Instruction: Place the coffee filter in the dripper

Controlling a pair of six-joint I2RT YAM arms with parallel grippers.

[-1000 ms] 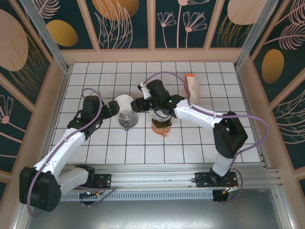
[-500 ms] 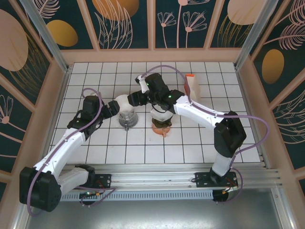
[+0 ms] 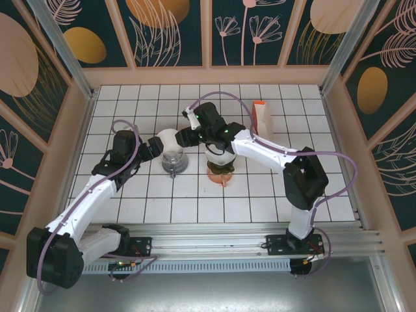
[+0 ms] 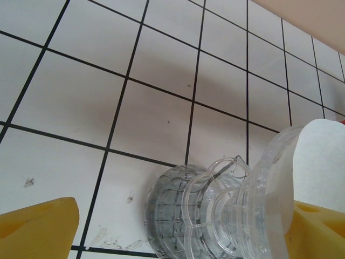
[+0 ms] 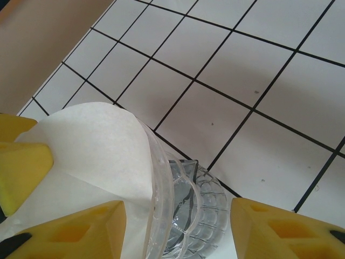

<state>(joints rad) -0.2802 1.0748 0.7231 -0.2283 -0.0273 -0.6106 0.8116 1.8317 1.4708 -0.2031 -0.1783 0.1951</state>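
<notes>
Both grippers flank the clear plastic dripper (image 3: 173, 160), which stands on a glass carafe. The white paper coffee filter (image 3: 168, 138) is seated in its cone, and the paper rises past the rim. The left gripper (image 3: 153, 147) has its fingers spread wide and clamps nothing. In its wrist view the dripper sits between them, one finger (image 4: 318, 229) right against the rim, the other well apart. The right gripper (image 3: 184, 136) is only partly open, straddling the dripper, and one pad (image 5: 81, 229) overlaps the filter's lower edge.
</notes>
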